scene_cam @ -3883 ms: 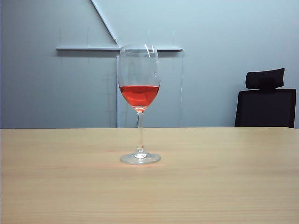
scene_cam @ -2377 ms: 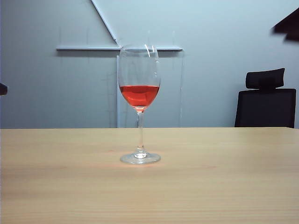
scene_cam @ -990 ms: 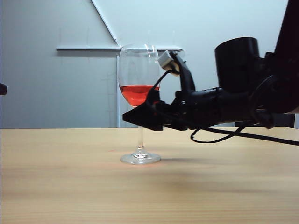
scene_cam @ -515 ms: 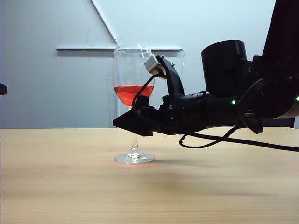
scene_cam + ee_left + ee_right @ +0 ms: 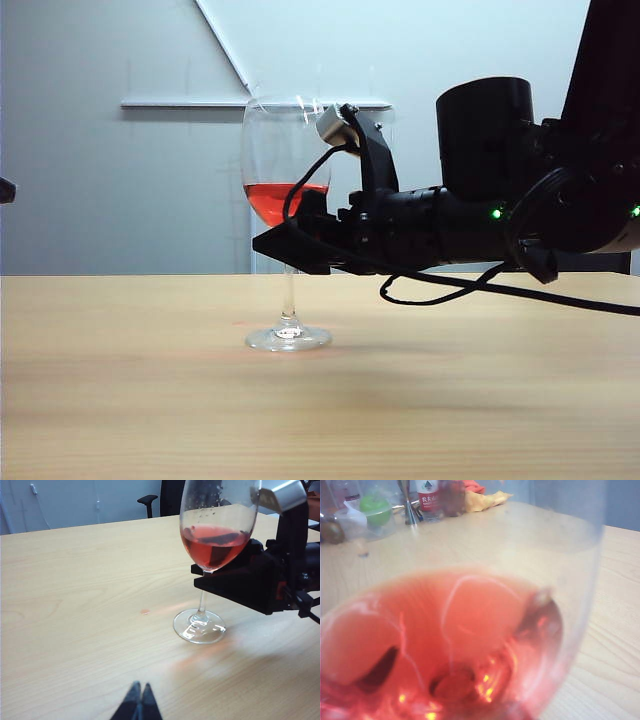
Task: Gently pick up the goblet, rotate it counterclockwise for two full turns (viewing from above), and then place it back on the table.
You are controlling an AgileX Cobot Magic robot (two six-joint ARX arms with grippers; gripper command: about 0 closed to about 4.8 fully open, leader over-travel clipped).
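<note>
The goblet (image 5: pixel 272 150), a tall clear glass with red liquid in its bowl, stands upright with its foot on the pale wood table (image 5: pixel 450 410). My right gripper (image 5: pixel 285 245) reaches in level from the right. Its black fingers sit on either side of the glass where the stem meets the bowl. The left wrist view shows the goblet (image 5: pixel 216 535) with one finger in front of the bowl's base and another dark behind the liquid. How hard the fingers press does not show. The goblet's bowl (image 5: pixel 445 630) fills the right wrist view. My left gripper (image 5: pixel 140 697) is shut, low over the table (image 5: pixel 75 580) and well short of the glass.
A black cable (image 5: pixel 520 296) hangs under the right arm just above the tabletop. Bottles and small clutter (image 5: pixel 427 500) stand at one end of the table. A black office chair (image 5: pixel 172 492) stands beyond the table's edge.
The right arm came in from the right and its fingers opened and came in around the glass. The goblet slid a little to the left. In the last half second the gripper rose slightly towards the bowl.
</note>
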